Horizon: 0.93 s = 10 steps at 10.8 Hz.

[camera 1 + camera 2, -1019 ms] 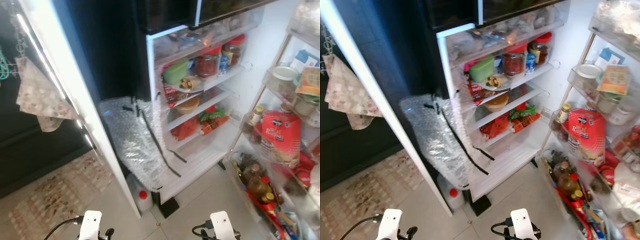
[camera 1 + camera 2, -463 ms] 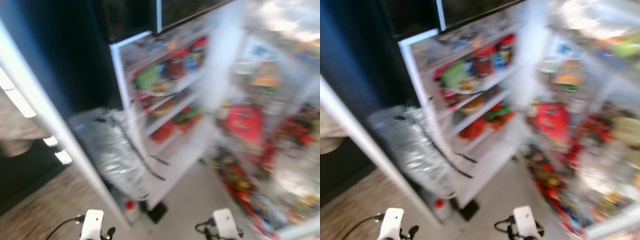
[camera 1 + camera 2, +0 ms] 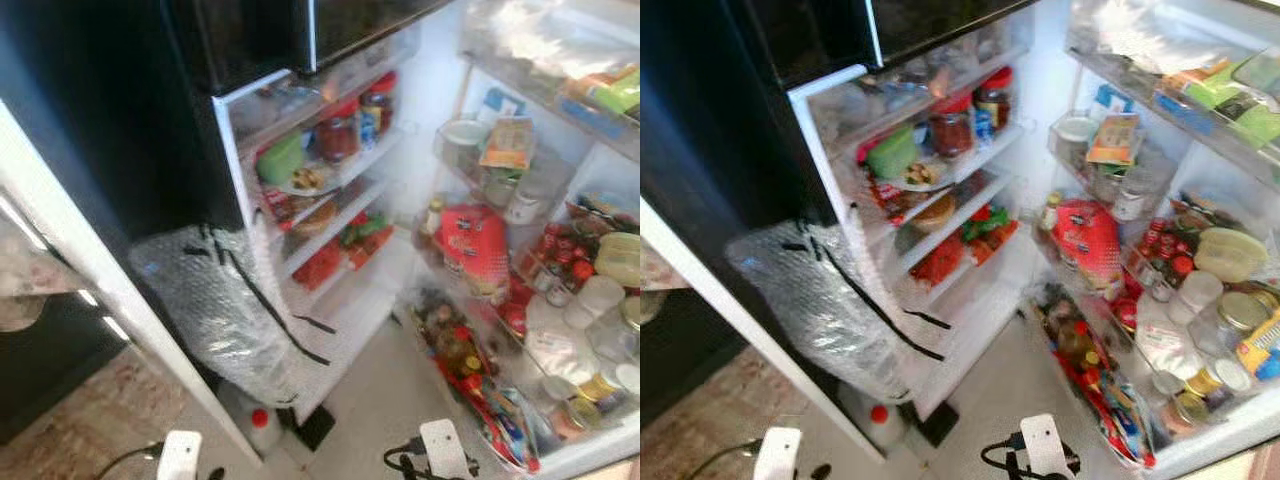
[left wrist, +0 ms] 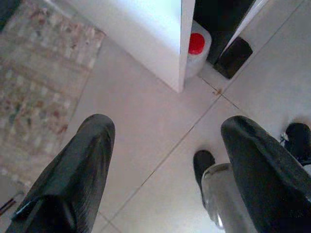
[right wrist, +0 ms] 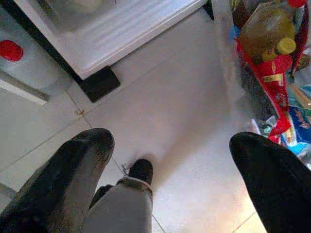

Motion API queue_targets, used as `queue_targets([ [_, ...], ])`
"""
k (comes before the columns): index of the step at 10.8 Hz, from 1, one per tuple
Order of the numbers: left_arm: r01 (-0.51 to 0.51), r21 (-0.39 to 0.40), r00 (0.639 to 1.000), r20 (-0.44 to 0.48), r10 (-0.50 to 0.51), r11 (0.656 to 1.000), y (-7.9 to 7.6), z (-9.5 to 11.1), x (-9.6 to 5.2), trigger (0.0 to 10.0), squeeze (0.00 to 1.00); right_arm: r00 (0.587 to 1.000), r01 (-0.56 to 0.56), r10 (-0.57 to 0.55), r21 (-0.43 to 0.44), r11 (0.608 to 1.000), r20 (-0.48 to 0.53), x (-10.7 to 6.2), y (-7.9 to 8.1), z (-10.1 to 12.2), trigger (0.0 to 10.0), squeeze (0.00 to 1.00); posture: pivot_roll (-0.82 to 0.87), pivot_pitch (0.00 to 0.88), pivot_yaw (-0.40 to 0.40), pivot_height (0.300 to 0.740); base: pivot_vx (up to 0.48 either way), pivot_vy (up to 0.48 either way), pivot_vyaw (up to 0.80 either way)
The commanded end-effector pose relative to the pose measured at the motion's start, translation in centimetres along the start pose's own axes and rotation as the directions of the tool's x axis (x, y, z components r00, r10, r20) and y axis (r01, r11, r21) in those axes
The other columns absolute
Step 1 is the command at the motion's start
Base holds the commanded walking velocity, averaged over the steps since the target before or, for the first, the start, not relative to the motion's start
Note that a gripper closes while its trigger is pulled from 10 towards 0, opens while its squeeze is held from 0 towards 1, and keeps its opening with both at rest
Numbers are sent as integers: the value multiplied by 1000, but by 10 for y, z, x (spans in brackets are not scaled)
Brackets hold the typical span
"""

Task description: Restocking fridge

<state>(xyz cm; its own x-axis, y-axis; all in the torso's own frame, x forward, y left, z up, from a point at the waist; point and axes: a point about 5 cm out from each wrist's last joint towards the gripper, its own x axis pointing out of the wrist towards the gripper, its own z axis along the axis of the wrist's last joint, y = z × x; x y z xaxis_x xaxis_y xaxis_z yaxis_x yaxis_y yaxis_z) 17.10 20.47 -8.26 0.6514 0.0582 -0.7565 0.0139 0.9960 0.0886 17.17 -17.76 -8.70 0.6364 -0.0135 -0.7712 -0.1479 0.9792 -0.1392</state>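
Fridge (image 3: 330,290) stands open ahead of you: jars (image 3: 338,135) and a green tub (image 3: 281,160) on its far shelves, bottles (image 3: 452,350) and a red bag (image 3: 472,247) in the right door racks. Left hand (image 4: 165,160) and right hand (image 5: 170,160) hang spread and empty above the floor (image 5: 180,126).

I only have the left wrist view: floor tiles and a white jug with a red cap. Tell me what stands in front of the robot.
Observer: An open white fridge with stocked shelves; a green plastic bowl sits on an upper shelf.
Operator: Report the right arm.
Observer: The right gripper hangs above the floor tiles, jaws open, holding nothing, near the door's bottom rack.
Operator: Say what covers the fridge's left side.
Observer: A sheet of clear bubble wrap with black tape strips, hanging above that jug.
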Motion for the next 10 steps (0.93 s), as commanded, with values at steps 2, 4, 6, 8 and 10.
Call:
queue_targets([
  [2,-8,-3,1000,-16,8,1000,-1,-2,0,10000,0,1000,8,-8,-10,1000,14,1,-3,4,10000,0,-99,29,77,740,0,0,0],
  [4,-16,-8,999,-30,16,1000,1,-7,-1,10000,0,994,27,-27,10,1000,102,3,-7,19,10000,0,-106,32,73,740,0,0,0],
  [6,-23,-15,999,-38,23,1000,2,-8,-2,10000,0,981,26,-28,18,1000,191,-1,-12,23,10000,0,-113,32,69,740,0,0,0],
  [8,-24,-18,999,-38,23,1000,2,-8,-2,10000,0,942,45,-69,78,996,329,-7,-26,33,10000,0,-118,30,71,740,0,0,0],
  [10,-25,-17,999,-38,24,1000,2,-8,-2,10000,0,854,25,-84,121,992,514,-16,-30,56,10000,0,-125,24,67,740,0,0,0],
])
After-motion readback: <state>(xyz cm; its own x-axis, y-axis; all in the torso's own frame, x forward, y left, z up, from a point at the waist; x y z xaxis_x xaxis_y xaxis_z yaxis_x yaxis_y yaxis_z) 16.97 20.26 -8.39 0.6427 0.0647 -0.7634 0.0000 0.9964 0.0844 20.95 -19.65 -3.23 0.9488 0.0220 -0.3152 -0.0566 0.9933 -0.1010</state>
